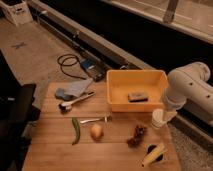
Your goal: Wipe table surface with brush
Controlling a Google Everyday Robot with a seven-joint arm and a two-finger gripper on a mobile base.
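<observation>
The table surface (55,145) is crowded with small items, and a yellow tub (125,106) sits at its far right. The brush (76,100) lies far left, just beside a blue-grey cloth (75,88). The gripper (159,120) hangs at the right edge, well apart; whether the claw is released or clenched cannot be told. It likely needs a mid-handle grasp.

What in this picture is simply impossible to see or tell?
All in the camera view:
- End effector, at the right edge of the table surface: its underside is hidden by the arm's own white casing.
- The arm's base: cut off by the right edge.
- Dark item in the yellow bin: too blurred to name.
- Brush: bristles too small to judge.
</observation>
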